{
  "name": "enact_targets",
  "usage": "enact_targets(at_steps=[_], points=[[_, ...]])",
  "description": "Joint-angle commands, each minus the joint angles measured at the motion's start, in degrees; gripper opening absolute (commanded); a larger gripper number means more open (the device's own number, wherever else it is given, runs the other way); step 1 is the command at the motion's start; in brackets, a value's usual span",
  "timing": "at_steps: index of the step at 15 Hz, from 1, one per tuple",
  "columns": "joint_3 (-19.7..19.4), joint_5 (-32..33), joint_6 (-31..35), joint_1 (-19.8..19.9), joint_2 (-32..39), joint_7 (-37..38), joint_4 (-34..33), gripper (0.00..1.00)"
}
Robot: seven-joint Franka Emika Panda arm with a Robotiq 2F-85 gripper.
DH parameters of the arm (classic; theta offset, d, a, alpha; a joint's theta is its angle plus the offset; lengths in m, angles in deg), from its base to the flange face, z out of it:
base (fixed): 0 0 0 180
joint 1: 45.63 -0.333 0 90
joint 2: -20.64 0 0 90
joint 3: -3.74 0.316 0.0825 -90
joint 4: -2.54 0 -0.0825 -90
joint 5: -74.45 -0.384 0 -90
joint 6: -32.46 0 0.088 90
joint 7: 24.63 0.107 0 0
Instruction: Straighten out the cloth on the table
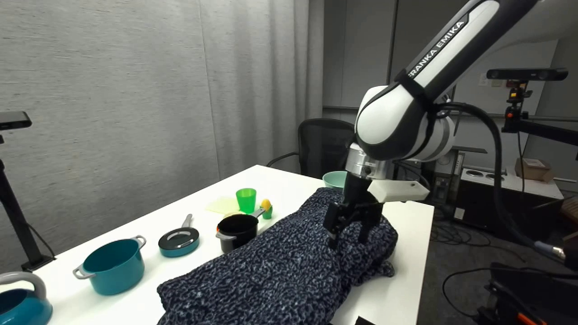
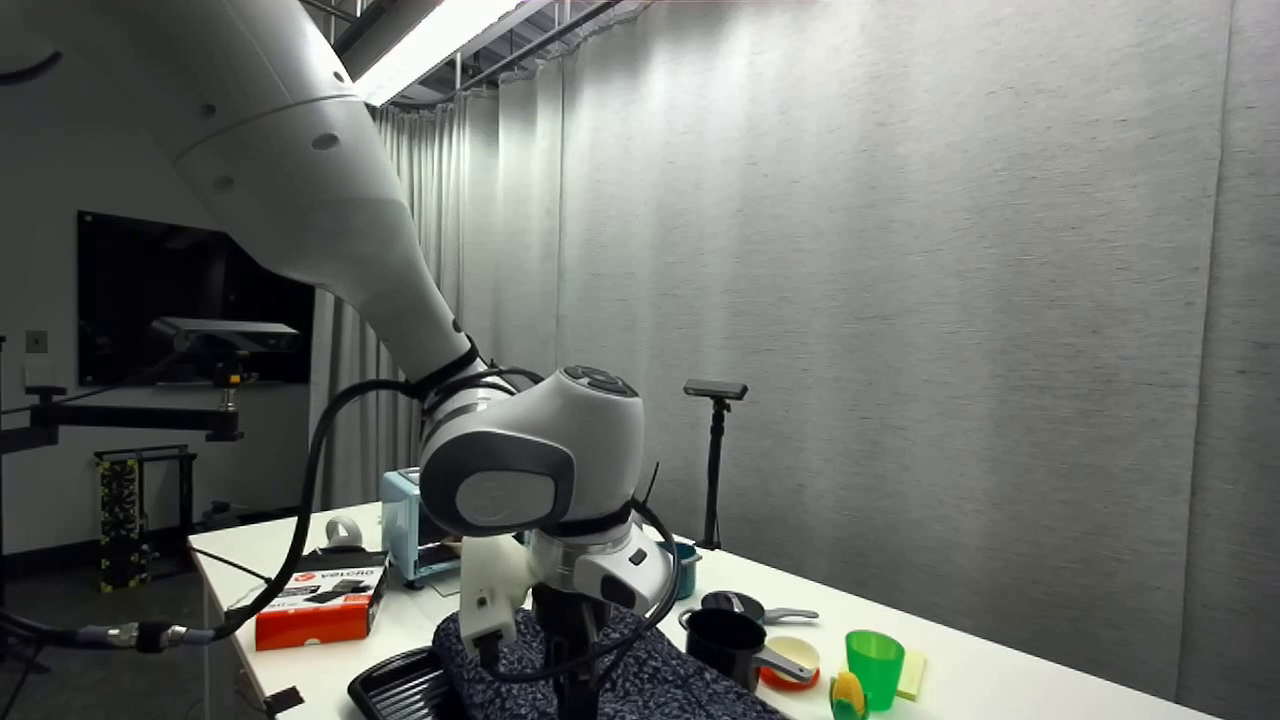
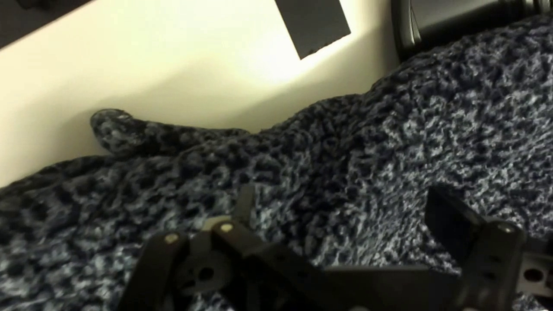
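A grey curtain (image 1: 113, 90) hangs behind a long white tabletop (image 1: 393, 293). Along the tabletop lies the cloth (image 1: 271, 271), dark navy-black with pale speckles, rumpled into ridges and folds; in the wrist view, a small bunched end pokes out from its edge. A white and black robot arm (image 1: 384, 126) reaches down over the cloth. Its claw (image 3: 340, 192) has its jaws spread wide, with speckled fabric visible between them; whether the tips touch it, I cannot tell. In an exterior view, a black pot (image 1: 235, 225) stands just beside the cloth, and farther from it are a teal pan (image 1: 179, 239), a teal pot (image 1: 113, 266) and a green cup (image 1: 246, 200). In an exterior view, a ridged black tray (image 2: 405, 690) lies just beside the cloth.
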Motion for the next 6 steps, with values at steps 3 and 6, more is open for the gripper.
enact_targets(at_steps=[3, 6], points=[[2.3, 2.4, -0.4, 0.9, 2.4, 0.7, -2.0, 1.0], [2.3, 4.9, -0.3, 0.7, 3.3, 1.7, -2.6, 1.0]])
